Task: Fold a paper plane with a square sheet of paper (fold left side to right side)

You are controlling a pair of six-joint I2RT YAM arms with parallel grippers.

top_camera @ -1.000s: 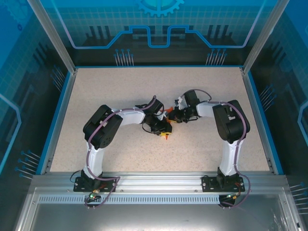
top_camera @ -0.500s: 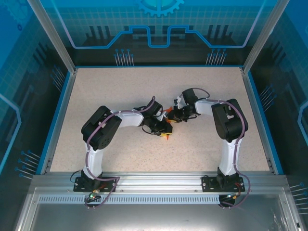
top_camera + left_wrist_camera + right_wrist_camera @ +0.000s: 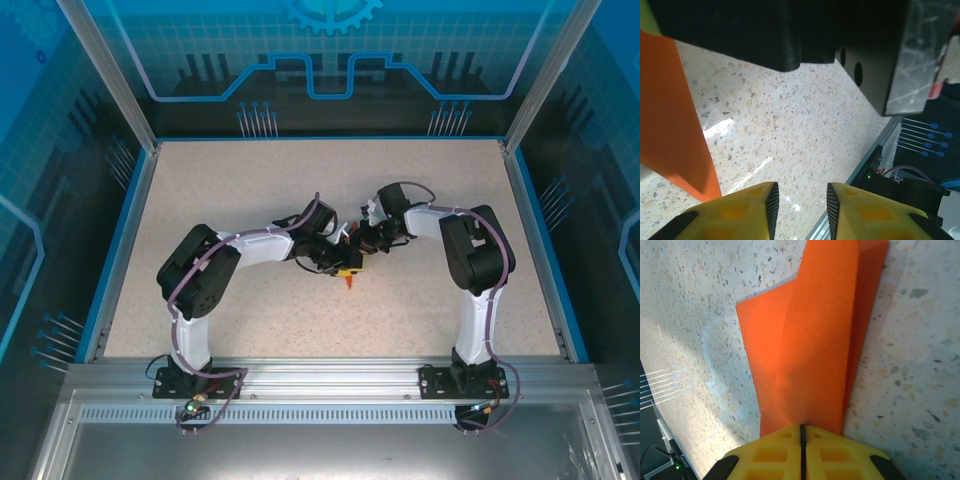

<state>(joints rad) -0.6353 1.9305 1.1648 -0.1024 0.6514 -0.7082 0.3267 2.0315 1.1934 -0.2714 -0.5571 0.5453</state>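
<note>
The square sheet of paper (image 3: 810, 335) is bright orange and folded into a narrow, layered strip with a long crease. It lies on the speckled table between the two arms. My right gripper (image 3: 803, 427) is shut on its near end, yellow fingers pressed together over the layers. In the top view the right gripper (image 3: 363, 243) sits at the table's middle, and an orange tip of the paper (image 3: 349, 282) pokes out below my left gripper (image 3: 345, 266). The left gripper (image 3: 800, 207) is open with nothing between its fingers. The paper's edge (image 3: 670, 115) lies to its left.
The speckled tabletop (image 3: 250, 180) is bounded by a blue rim (image 3: 118, 240) and glass walls. The right gripper's black body (image 3: 790, 30) hangs close above the left fingers. The table's edge rail (image 3: 875, 150) shows to the right in the left wrist view.
The left arm's elbow has swung to the left and its gripper has edged right, toward the right gripper, with its jaws slightly wider. The right gripper stays clamped on the paper.
</note>
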